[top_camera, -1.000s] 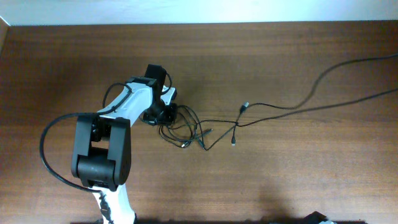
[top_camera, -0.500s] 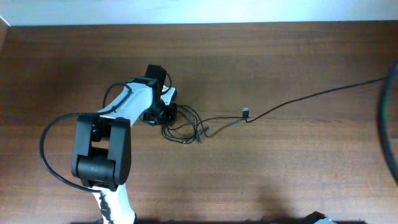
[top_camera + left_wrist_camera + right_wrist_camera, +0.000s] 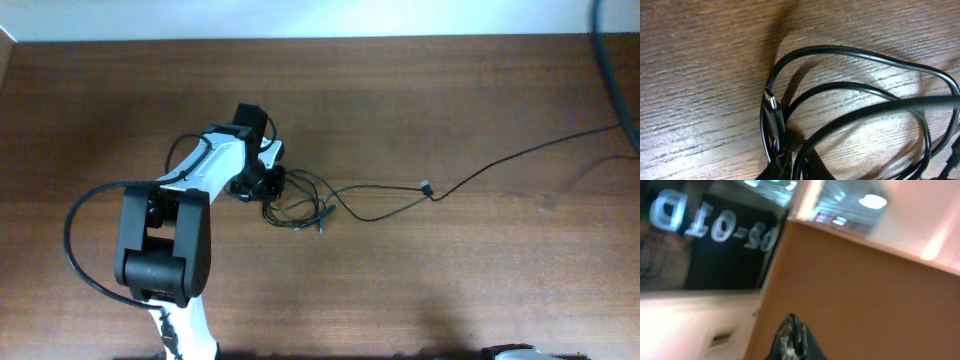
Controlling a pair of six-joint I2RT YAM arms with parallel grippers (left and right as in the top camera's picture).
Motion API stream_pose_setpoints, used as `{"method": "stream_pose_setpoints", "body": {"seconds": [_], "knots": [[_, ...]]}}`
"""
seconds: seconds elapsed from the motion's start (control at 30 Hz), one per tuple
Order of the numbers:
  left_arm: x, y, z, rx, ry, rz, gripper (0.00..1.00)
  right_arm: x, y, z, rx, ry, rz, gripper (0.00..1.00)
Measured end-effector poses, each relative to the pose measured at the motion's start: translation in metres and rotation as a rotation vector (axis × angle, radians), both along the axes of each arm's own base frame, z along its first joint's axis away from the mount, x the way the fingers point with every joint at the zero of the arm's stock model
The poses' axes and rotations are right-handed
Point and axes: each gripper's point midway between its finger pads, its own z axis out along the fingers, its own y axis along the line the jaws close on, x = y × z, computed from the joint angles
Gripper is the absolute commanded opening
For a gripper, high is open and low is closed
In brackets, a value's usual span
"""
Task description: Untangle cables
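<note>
A white and black robot arm (image 3: 205, 170) reaches up from the lower left of the overhead view across the dark brown wooden table (image 3: 450, 290). Its left pincer (image 3: 268, 185) sits left of centre, at the left edge of the thin black cords with small silvery plug ends (image 3: 295, 205). These lie there in a small loose tangle. In the left wrist view the cords (image 3: 850, 90) lie in overlapping loops on the wood grain. One black plug with a silvery tip (image 3: 771, 102) points to the upper part of the frame. Several strands run down into a dark mass at the bottom edge. That may be the pincer's fingers, but I cannot tell how far apart they stand or whether they grip anything.

From the tangle one cord runs rightward along the table. It dips in a shallow curve to a small silvery plug (image 3: 427, 187) right of centre. From there a cord rises in a long line to the right edge of the overhead frame. A thicker, blurred dark cable (image 3: 612, 60) curves down the upper right corner.

The right pincer (image 3: 791, 342) appears only in its own wrist view, at bottom centre, and the camera faces blurred walls and lights. Its fingertips are pressed together, and a small loop of black cord stands out from between them.
</note>
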Motion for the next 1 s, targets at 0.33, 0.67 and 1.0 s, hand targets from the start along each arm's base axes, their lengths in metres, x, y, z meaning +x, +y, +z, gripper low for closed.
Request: {"method": "stream_pose_setpoints", "body": {"seconds": [0.33, 0.67, 1.0], "knots": [[0.000, 0.000, 0.000, 0.001, -0.001, 0.000, 0.10, 0.080, 0.007, -0.181, 0.429, 0.508, 0.332, 0.04], [0.000, 0.000, 0.000, 0.000, -0.001, 0.000, 0.11, 0.084, -0.058, -0.383, 1.214, 0.923, 0.318, 0.04], [0.002, 0.000, 0.000, -0.001, -0.008, 0.000, 0.12, 0.078, -0.052, -0.457, 1.425, 1.124, 0.244, 0.04]]}}
